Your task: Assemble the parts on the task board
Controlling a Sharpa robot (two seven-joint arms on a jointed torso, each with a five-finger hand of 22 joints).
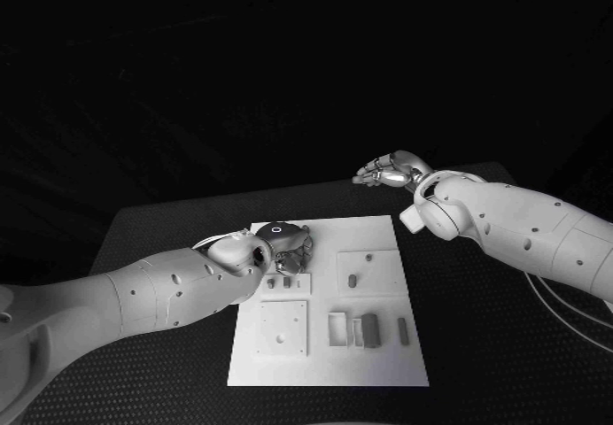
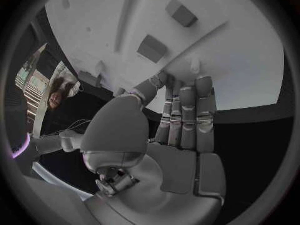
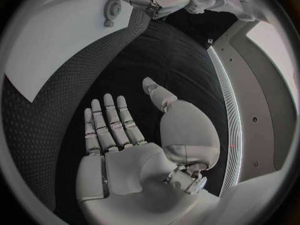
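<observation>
Left robot hand [image 1: 283, 251], fingers curled and thumb tip close to the fingertips, empty, poised over the upper left area of the task board [image 1: 384, 365]; the left wrist view shows its fingertips [image 2: 204, 82] just short of two small parts [image 1: 279, 283] standing side by side on the white surface, apparently not touching them. These parts lie just beyond the fingertips on the side toward the robot, and each has its long axis running toward and away from the robot. Right robot hand [image 1: 387, 169], fingers loosely extended and holding nothing, hangs above the dark tabletop [image 1: 498, 354] past the board's far right corner, well apart from every part. Further parts [image 1: 367, 329] rest in the board's lower right section, another [image 1: 352, 282] in the raised square at centre right. The left robot hand is plainly the nearer, so the coming grasp most likely falls to it.
</observation>
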